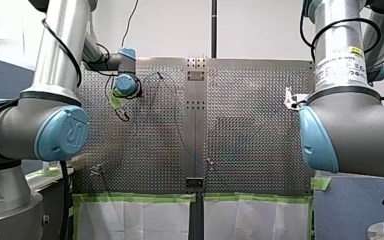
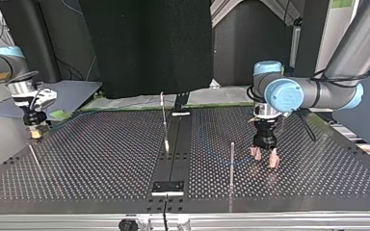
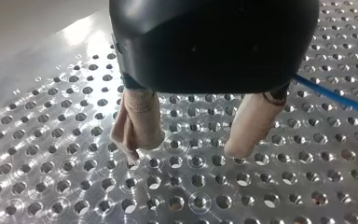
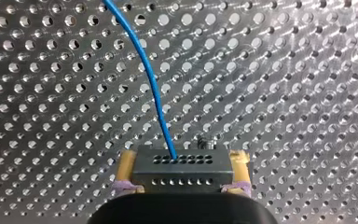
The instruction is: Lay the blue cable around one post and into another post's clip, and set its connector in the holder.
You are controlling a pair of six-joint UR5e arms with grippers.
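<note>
**Connector in hand, cable not yet routed**

My right gripper [image 4: 182, 156] is clamped on the connector [image 4: 191, 175], a dark block with rows of small holes, held square between the yellow pads [image 4: 128, 170]; the blue cable [image 4: 144, 60] leaves the block's upper face and curves away ahead of the fingers over the perforated table [image 4: 284, 93], lying free as far as this wrist view shows.

My left gripper [image 3: 182, 151] hangs low over the table with its beige pads [image 3: 140, 121] apart and nothing between them; the cable passes just beside one finger, on its outer side, not inside the gap. In the top view a thin upright post [image 2: 231, 161] stands just beside this gripper, and a faint blue arc runs near it; I cannot tell whether the cable bears on that post or only lies close by. I cannot pick out the clip or the holder with any certainty.

I judge the task to be at its start: the connector is secured, but the laying around a post is not done. The next move seems to fall to my left gripper; it must shift sideways until the cable sits between the pads, close on it lightly enough to let it slide, then lead it round the post while my right gripper gives slack and does not tug the connector end.
</note>
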